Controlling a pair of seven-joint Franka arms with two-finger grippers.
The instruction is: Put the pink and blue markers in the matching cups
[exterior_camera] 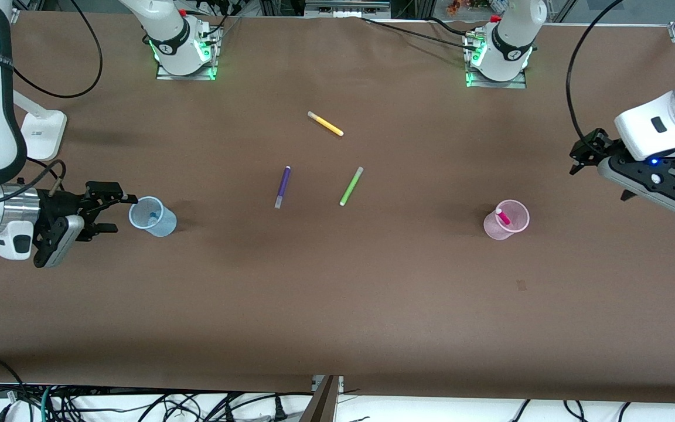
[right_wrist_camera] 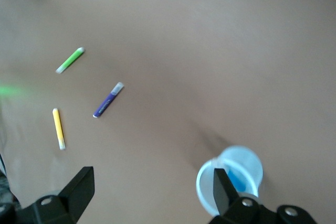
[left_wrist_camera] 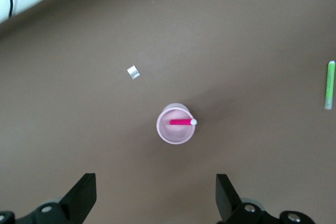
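**Jaws released on both arms, markers resting in cups**

Pink marker (exterior_camera: pixel 502 217) leaning inside pink cup (exterior_camera: pixel 515 227); blue marker (right_wrist_camera: pixel 239 181) inside blue cup (exterior_camera: pixel 161 223). Right gripper (exterior_camera: pixel 119 214) well above the level of blue cup, spread wide. Left gripper (exterior_camera: pixel 579 158) aloft near pink cup, also spread.

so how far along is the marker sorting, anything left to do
It looks essentially done. The pink marker stands in the pink cup, and the blue marker lies inside the blue cup. Nothing is in hand: the right end effector is open, well above the level of the blue cup, and the left end effector is open, up above the pink cup. The purple, green and yellow pens lie mid-table.
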